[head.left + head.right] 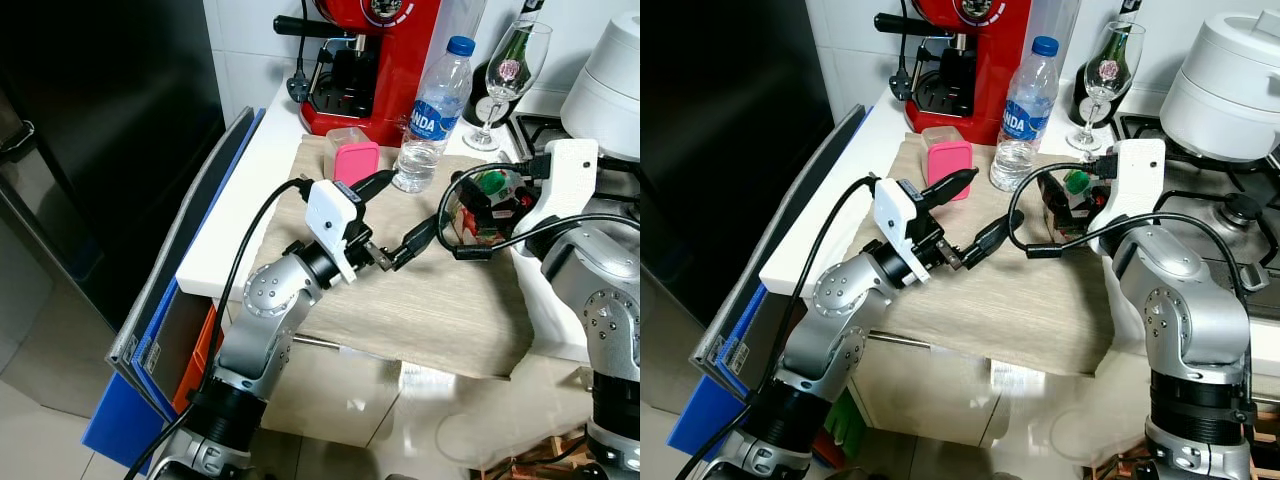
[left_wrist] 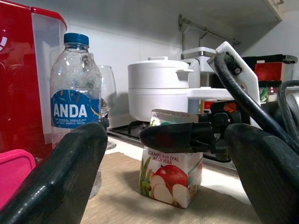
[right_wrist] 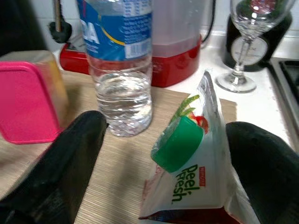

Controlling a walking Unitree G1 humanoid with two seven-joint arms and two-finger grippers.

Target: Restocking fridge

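Note:
A small juice carton (image 3: 201, 182) with a green cap (image 3: 177, 142) and an apple picture stands on the beige mat (image 1: 440, 300) at the counter's right. My right gripper (image 3: 166, 130) is open around it, one finger (image 3: 70, 158) well apart from it, the other (image 3: 266, 168) close against its side. My left gripper (image 1: 395, 215) hovers open over the mat just left of the carton, with nothing between its fingers (image 2: 60, 177). A clear water bottle (image 1: 432, 115) with a blue cap and a pink-lidded box (image 1: 355, 160) stand behind it.
The dark fridge (image 1: 100, 150) stands shut at the left. A red coffee machine (image 1: 375, 60), a wine glass (image 1: 515, 65) and a white cooker (image 1: 610, 80) on the hob line the back. Blue and grey boards (image 1: 170, 320) lean against the counter's left side.

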